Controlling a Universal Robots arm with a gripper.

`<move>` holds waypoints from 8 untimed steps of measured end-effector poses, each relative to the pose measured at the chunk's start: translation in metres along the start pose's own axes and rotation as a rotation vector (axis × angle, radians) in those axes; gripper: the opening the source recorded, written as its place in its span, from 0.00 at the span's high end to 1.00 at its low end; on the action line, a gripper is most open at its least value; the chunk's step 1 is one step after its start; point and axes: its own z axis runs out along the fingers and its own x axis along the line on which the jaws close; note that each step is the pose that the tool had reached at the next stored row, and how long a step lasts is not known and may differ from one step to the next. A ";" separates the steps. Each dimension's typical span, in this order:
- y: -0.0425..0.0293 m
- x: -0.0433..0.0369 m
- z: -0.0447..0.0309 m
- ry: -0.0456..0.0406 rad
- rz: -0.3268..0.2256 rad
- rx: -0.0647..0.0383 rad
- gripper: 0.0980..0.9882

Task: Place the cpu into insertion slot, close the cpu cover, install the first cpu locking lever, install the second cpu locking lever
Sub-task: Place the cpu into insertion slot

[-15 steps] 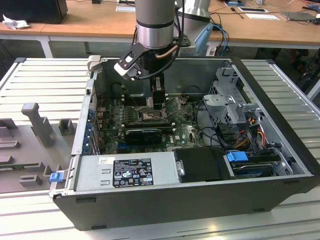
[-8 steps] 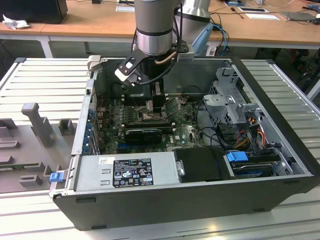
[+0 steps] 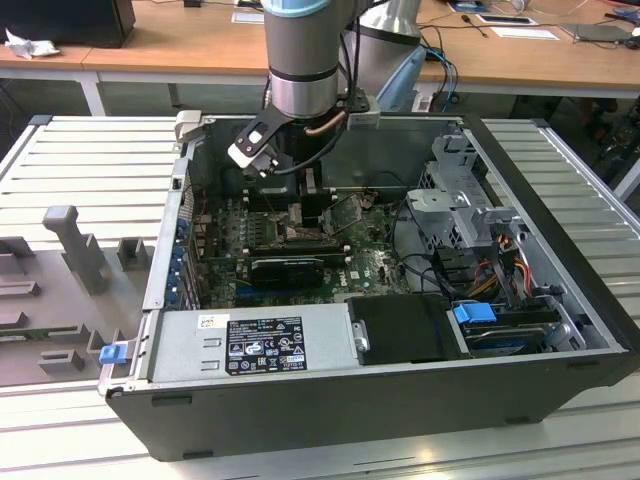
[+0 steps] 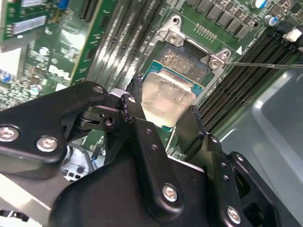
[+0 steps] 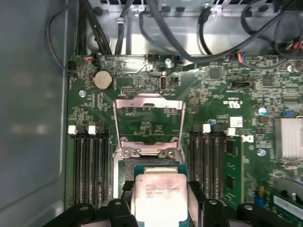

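My gripper (image 4: 164, 99) is shut on the cpu (image 4: 166, 97), a pale metal square pinched by its two side edges between the black fingers (image 4: 138, 87). The cpu (image 5: 158, 195) hangs tilted just over the insertion slot (image 4: 183, 60), whose dark centre still shows beyond the chip's far edge. The cpu cover (image 5: 148, 100) is swung open and lies back past the slot (image 5: 129, 170), with green board visible through its window. In the exterior view the gripper (image 3: 303, 200) reaches down into the open computer case over the green board.
Long black memory slots (image 5: 87, 165) flank the socket on both sides. A thin metal lever rod (image 4: 265, 65) sticks out beside the socket. A black card (image 3: 288, 266), the power supply (image 3: 255, 342), a drive cage (image 3: 470, 215) and cables (image 5: 222, 33) crowd the case.
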 end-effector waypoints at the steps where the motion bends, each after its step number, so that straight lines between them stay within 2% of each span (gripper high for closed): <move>1: -0.0004 0.0010 0.0015 0.0001 0.000 0.000 0.52; 8: -0.0060 0.0074 0.0189 -0.0004 0.005 0.000 0.52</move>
